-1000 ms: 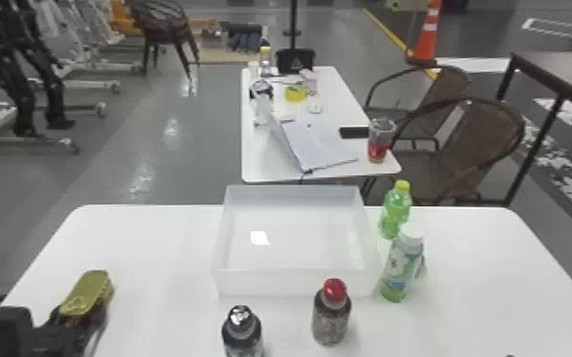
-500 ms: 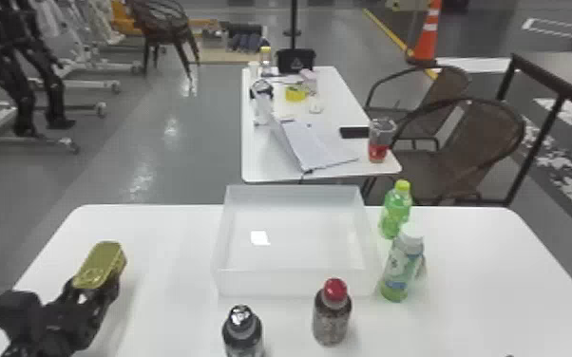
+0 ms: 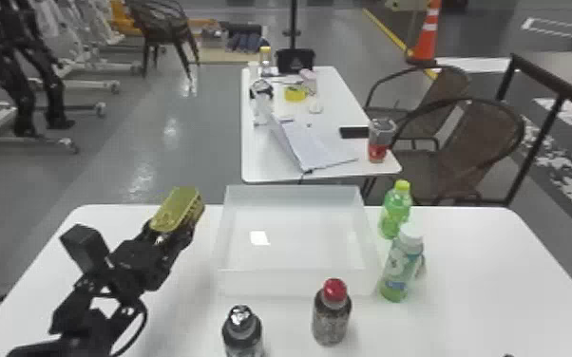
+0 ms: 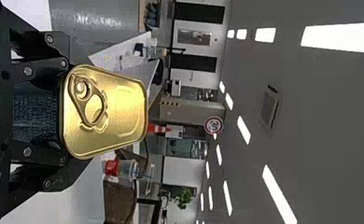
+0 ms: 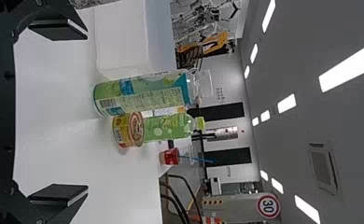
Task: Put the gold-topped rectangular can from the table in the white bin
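My left gripper [image 3: 171, 237] is above the table's left part, shut on the gold-topped rectangular can [image 3: 178, 209], which is held up just left of the white bin [image 3: 294, 283]. In the left wrist view the can's gold lid with its pull ring [image 4: 119, 109] faces the camera, and the left gripper [image 4: 61, 112] grips it from behind, its fingertips partly hidden by the can. My right gripper [image 5: 61, 112] stands open with nothing between its two flat fingers, facing the bottles and a small round can [image 5: 129, 129].
On the table [image 3: 480, 294], a red-capped dark bottle [image 3: 331, 313] and a black bottle [image 3: 243, 332] stand in front of the bin. Right of it are a white-capped green bottle [image 3: 401, 266] and a yellow-capped green bottle [image 3: 395, 211]. Another table [image 3: 271, 166] lies behind.
The left arm has come farther over the table, carrying the can up, forward and to the right, from the left side to beside the bin. The bottles and bin have stayed put.
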